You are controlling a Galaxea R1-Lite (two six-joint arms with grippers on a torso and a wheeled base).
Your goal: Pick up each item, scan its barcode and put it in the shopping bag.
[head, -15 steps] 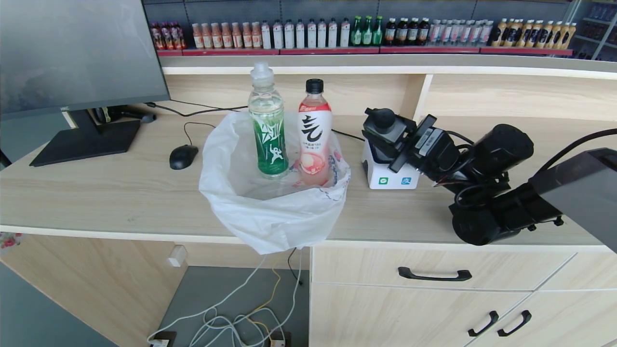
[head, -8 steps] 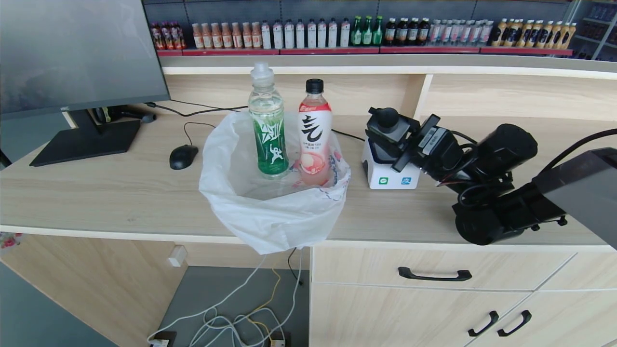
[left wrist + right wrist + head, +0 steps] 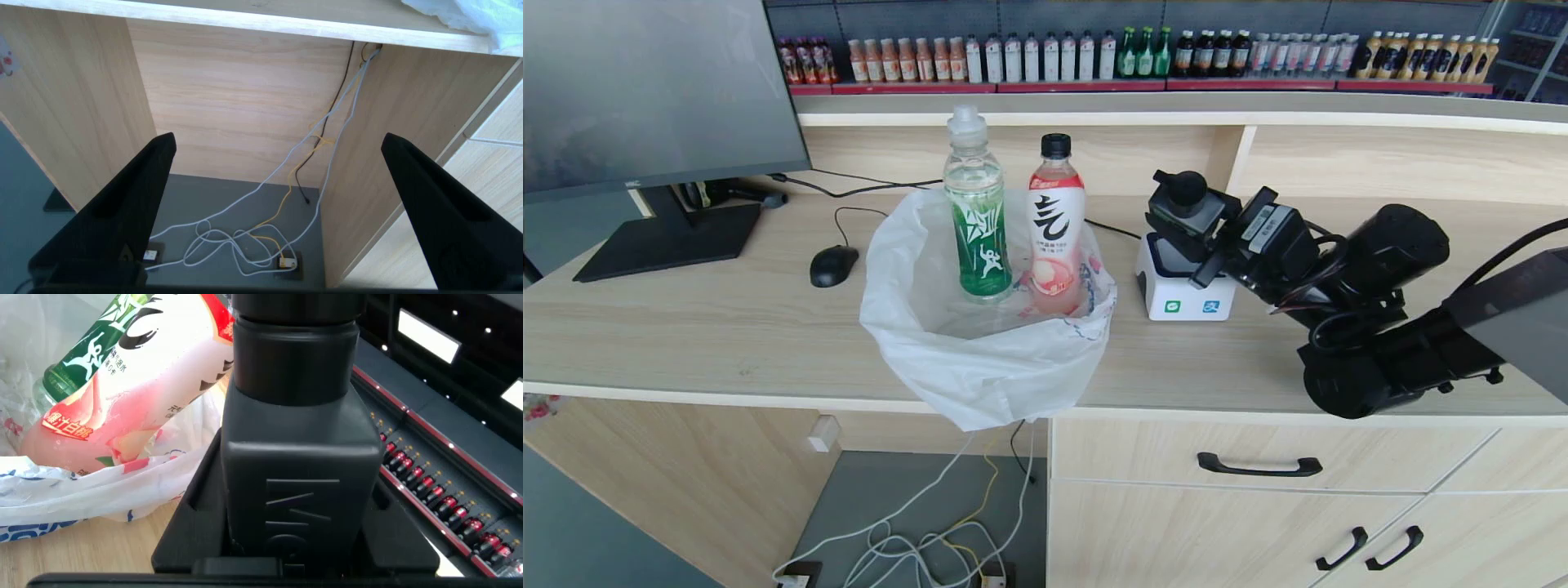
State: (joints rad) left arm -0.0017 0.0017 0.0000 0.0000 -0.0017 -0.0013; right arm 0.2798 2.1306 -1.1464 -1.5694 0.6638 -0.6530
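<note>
Right gripper (image 3: 1207, 233) has drifted up-right — closed around the black scanner (image 3: 1178, 202).

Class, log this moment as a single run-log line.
bag: green bottle, pink bottle upright inside | right claw: gripping scanner over white cradle | left claw: open, below counter

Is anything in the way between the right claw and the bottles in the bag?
Nothing on the counter stands between them, but the right gripper is shut on the scanner above its white stand. The pink bottle and green bottle stand inside the bag.
</note>
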